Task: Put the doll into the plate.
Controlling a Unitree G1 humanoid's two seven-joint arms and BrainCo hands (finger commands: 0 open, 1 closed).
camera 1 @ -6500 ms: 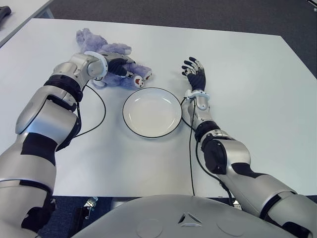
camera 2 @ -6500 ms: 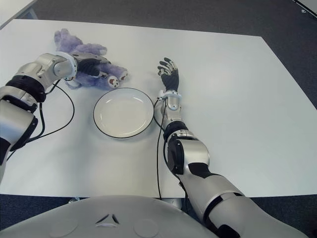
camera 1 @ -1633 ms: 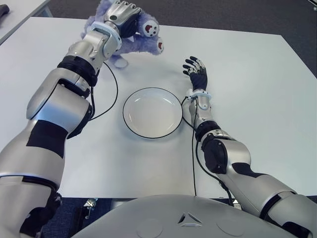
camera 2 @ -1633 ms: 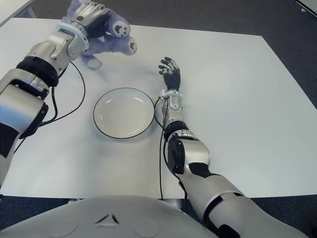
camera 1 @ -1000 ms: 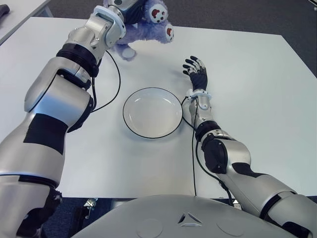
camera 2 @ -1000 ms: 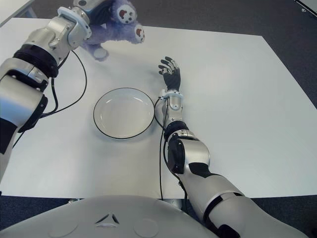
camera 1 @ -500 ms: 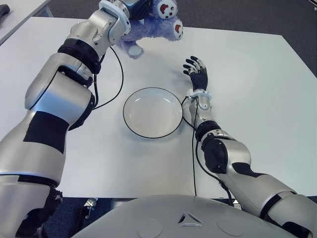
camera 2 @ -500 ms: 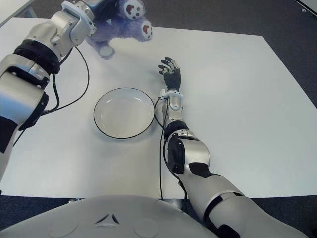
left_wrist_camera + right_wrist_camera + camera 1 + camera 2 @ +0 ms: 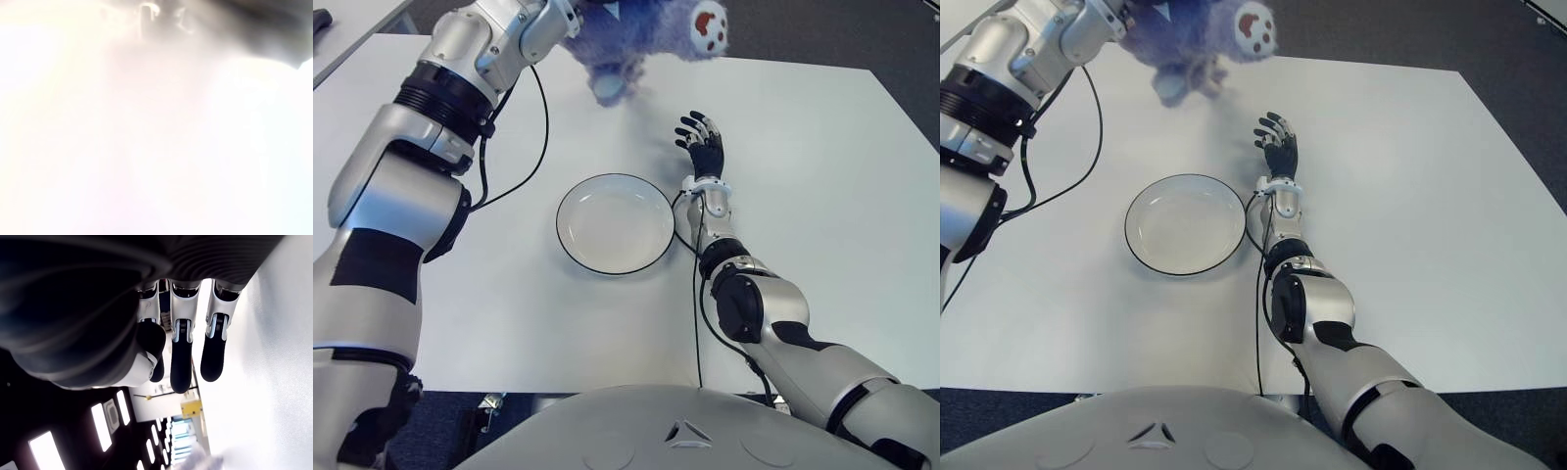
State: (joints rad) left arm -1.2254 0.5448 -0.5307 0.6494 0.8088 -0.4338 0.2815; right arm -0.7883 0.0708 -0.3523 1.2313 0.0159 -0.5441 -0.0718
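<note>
The purple plush doll (image 9: 646, 29) hangs in the air over the table's far part, beyond the plate, with a red-soled foot (image 9: 710, 22) pointing right. My left hand (image 9: 566, 10) is shut on it at the view's top edge, its fingers mostly cut off. The left wrist view is washed out. The white plate (image 9: 614, 222) with a dark rim lies empty in the middle of the table. My right hand (image 9: 702, 142) shows just right of the plate, fingers (image 9: 181, 357) spread and holding nothing.
The white table (image 9: 822, 176) spreads wide to the right and toward me. A black cable (image 9: 533, 127) hangs from my left arm over the table left of the plate. Another table's corner (image 9: 352, 24) shows at far left, dark floor beyond.
My left hand has carried the doll up off the table and rightward, now nearly over the space beyond the plate. The right hand has not moved.
</note>
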